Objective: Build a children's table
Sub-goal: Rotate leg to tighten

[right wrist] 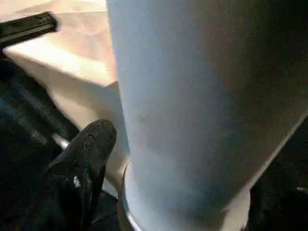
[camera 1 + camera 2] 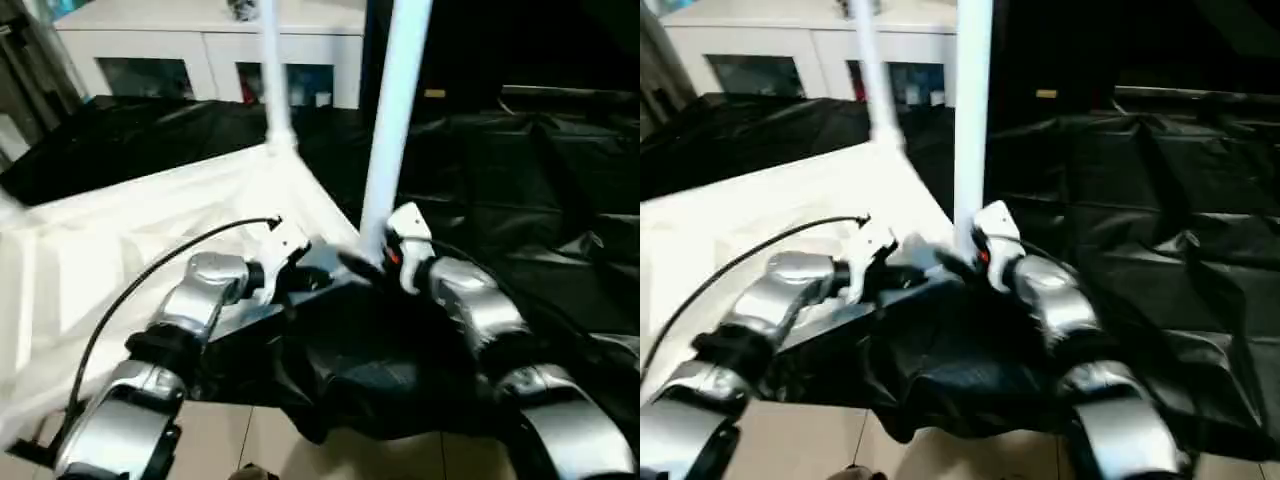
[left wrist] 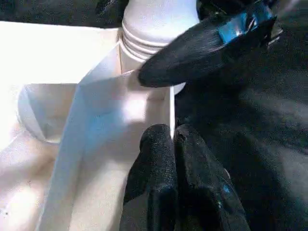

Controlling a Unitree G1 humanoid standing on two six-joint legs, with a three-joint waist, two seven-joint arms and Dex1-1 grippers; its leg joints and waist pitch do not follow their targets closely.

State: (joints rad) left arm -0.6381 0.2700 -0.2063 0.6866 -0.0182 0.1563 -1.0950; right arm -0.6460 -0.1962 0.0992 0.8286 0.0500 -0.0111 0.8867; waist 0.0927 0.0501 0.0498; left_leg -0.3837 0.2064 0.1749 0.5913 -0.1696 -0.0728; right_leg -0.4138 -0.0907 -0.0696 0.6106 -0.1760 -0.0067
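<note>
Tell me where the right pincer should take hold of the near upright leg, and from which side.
Grip the near leg low on its smooth round shaft, just above the ribbed collar at the corner socket. Come in level from the robot's right, where the right pincer already straddles it; the tabletop blocks the left.

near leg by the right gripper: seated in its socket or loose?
Upright in the corner socket; the near leg stands vertically, its ribbed base at the socket. Fully seated: cannot tell.
</note>
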